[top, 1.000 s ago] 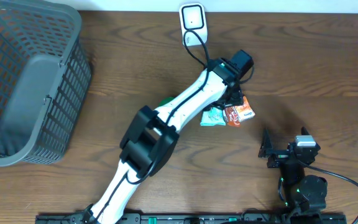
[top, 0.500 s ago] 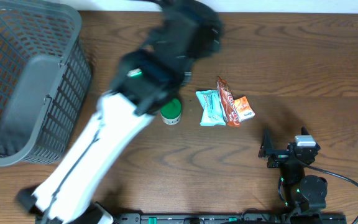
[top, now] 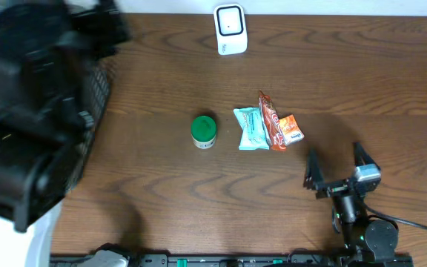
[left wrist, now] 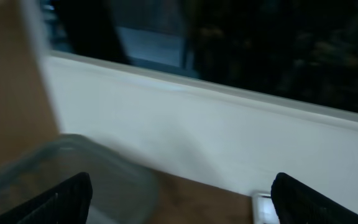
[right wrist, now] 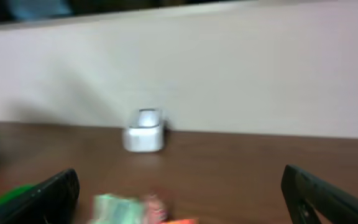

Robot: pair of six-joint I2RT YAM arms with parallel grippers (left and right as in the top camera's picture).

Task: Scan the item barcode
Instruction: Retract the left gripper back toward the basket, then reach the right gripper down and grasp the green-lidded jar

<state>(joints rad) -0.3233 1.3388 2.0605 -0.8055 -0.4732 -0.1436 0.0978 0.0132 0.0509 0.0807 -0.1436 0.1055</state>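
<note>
Overhead: left arm [top: 28, 141] withdrawn from packets [top: 265, 128], probably leftward.

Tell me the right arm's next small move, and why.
Probably ease the right gripper, open and empty, toward the orange-red packet, the nearest item to it; the left arm is off at the far left, and no item lies by the scanner.

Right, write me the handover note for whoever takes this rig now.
Left hand: open, empty, raised at the far left by the basket.
Right hand: open, empty, front right.
Scanner at the far edge; green tub, teal packet and red packet lie mid-table, none at the scanner.
Done: nothing that shows. Left: pick an item, show its barcode to the scanner.
</note>
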